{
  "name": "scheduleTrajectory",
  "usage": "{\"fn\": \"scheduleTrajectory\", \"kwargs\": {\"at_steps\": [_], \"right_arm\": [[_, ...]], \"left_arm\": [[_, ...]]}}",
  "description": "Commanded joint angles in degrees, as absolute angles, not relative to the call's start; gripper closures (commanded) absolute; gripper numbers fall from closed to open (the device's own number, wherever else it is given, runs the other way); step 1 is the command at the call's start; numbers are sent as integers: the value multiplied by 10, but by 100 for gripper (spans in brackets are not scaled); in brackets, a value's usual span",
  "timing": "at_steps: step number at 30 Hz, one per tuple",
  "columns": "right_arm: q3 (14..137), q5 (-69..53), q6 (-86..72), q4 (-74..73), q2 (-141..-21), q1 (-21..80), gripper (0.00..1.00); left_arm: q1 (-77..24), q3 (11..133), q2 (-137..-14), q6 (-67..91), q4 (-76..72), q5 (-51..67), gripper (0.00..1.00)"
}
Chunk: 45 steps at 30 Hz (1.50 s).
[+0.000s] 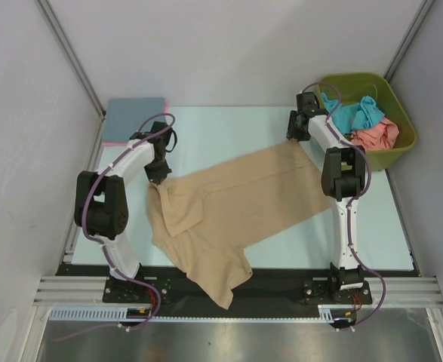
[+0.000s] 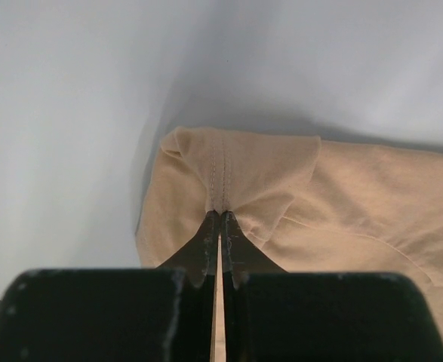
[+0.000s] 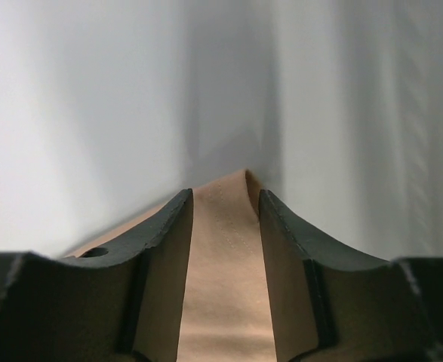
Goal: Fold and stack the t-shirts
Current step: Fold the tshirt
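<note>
A tan t-shirt [image 1: 236, 204] lies spread diagonally across the table, with its lower part hanging over the near edge. My left gripper [image 1: 158, 179] is shut on a stitched hem fold at the shirt's left edge; the left wrist view shows its jaws [image 2: 221, 216] pinched on the tan cloth [image 2: 304, 188]. My right gripper [image 1: 296, 136] sits at the shirt's far right corner. In the right wrist view its jaws [image 3: 225, 194] stand apart with flat tan cloth [image 3: 225, 286] lying between them.
An olive-green bin [image 1: 402, 124] at the far right holds a teal shirt [image 1: 357, 113] and a salmon shirt [image 1: 376, 136]. A folded slate blue shirt [image 1: 134, 117] lies on a pink one [image 1: 112, 141] at the far left. White walls enclose the table.
</note>
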State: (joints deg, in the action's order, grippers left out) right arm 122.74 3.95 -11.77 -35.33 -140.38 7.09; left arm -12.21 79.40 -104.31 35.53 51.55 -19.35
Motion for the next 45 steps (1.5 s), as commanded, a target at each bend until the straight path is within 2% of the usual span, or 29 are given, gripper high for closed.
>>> {"fn": "scheduleTrajectory", "kwargs": {"at_steps": [1,4,11,13,14,15,45], "right_arm": [[1248,31,-114,-334,-1405,69,56],[1248,26,-113,-335,-1405,69,69],[1250,36,-113,-327,-1406,67,81],[1253,35,-116,-325,-1407,65,89],[1255,37,-118,-323,-1405,64,98],[1256,40,-119,-321,-1405,64,100],[1265,6,-181,-207,-1413,25,100]], "left_arm": [[-119,806,-1005,351,509,-203,99],[-118,799,-998,354,507,-202,100],[-113,788,-988,355,504,-204,99],[-108,782,-982,358,502,-201,99],[-108,776,-978,359,500,-200,100],[-106,773,-970,360,499,-200,100],[-7,524,-788,418,337,-142,99]]}}
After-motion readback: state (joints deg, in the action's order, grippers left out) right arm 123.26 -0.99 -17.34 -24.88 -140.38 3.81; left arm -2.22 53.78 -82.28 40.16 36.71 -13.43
